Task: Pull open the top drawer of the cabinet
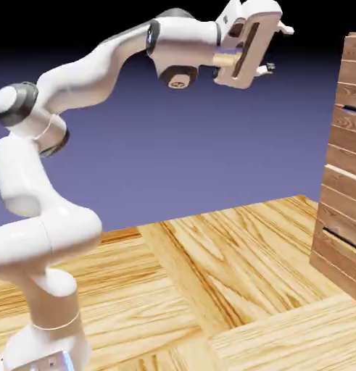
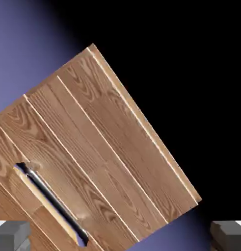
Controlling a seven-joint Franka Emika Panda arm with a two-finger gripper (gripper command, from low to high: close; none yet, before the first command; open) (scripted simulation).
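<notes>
The cabinet [image 1: 345, 159] stood at the right edge of the exterior view, cut off by the frame. The top drawer [image 1: 352, 69] occupied its upper part, with a dark handle on its front; it appeared shut.

The pincer [image 1: 278, 48] was at the upper middle of that view, well apart from the cabinet, released with its jaws wide and grasping nothing.

Handling, as judged: the drawer was rigid plank wood, likely fairly heavy, and should slide straight out on its runners. The planks offered no purchase. The correct hold was the handle [image 2: 51, 202], a thin metal bar at the lower left of the hand view, probably smooth and slippery, so the fingers should close across its middle.

Count: one cabinet, two dark handles visible, one pincer with two fingertips [image 2: 12, 234].
</notes>
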